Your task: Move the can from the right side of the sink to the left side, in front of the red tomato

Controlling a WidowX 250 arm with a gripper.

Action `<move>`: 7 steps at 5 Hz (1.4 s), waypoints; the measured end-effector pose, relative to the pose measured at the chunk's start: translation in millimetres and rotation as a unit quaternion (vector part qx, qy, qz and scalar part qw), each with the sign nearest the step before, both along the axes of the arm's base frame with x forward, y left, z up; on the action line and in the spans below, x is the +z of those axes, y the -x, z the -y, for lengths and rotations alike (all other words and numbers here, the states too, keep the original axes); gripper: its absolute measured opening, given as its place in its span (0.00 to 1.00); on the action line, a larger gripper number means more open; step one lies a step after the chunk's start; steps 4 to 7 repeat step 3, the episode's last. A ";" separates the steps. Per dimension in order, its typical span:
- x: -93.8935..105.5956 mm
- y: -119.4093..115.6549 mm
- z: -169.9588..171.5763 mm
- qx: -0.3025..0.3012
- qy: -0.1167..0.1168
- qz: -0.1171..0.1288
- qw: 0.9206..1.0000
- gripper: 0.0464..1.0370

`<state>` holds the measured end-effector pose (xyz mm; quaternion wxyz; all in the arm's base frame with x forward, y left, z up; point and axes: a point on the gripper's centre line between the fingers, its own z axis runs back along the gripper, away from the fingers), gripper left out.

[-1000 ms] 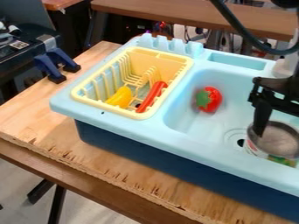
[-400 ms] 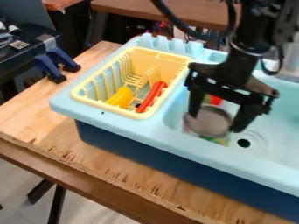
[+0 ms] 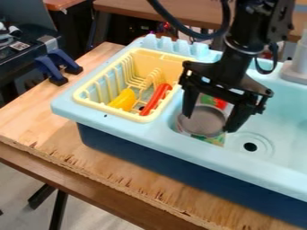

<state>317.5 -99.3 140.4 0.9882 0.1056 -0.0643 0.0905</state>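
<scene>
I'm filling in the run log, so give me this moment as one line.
gripper: over sink, closed on can | drain: beside can | red-and-green toy: behind can, partly hidden | dish rack: holds yellow toy, red toy

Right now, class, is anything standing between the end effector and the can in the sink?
Nothing visible stands in between: the end effector straddles the can, one finger at either side. The red and green toy lies behind the can, out of that space.
</scene>
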 end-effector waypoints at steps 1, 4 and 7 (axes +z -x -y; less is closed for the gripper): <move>6.3 -2.9 5.3 -0.035 0.059 0.047 0.997 0.96; 60.0 0.7 35.9 -0.096 0.156 0.148 0.972 0.96; 60.0 0.7 35.9 -0.096 0.156 0.148 0.972 0.96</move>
